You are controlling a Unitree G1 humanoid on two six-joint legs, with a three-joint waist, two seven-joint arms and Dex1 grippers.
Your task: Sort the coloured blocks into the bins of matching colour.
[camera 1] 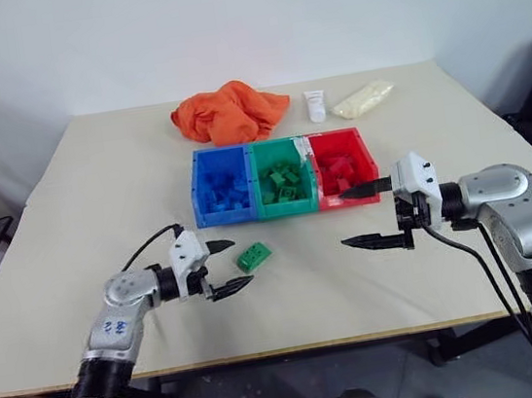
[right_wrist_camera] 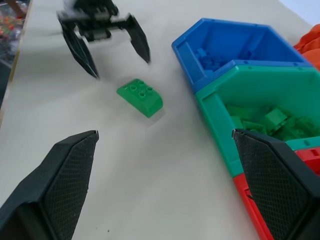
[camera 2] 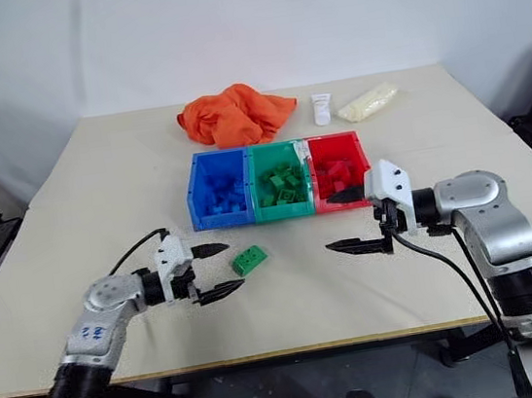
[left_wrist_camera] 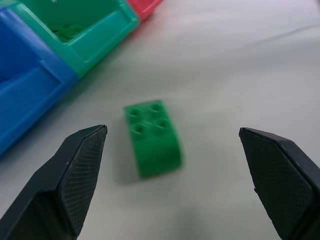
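One green block [camera 1: 253, 256] lies studs up on the table, a little in front of the bins. My left gripper [camera 1: 242, 262] is open, low over the table; in the left wrist view the green block [left_wrist_camera: 152, 137] sits just ahead of its fingertips, untouched. The blue bin [camera 1: 224, 214], green bin [camera 1: 287, 206] and red bin [camera 1: 336, 136] stand joined in a row, each holding several blocks of its own colour. Further right, my right gripper [camera 1: 342, 218] hangs open and empty in front of the red bin, pointing left toward the block.
An orange cloth [camera 1: 230, 110], a white tube [camera 1: 316, 106] and a pale packet [camera 1: 363, 98] lie behind the bins at the far side of the table. The table's front edge [camera 1: 296, 350] is crossed by both arms.
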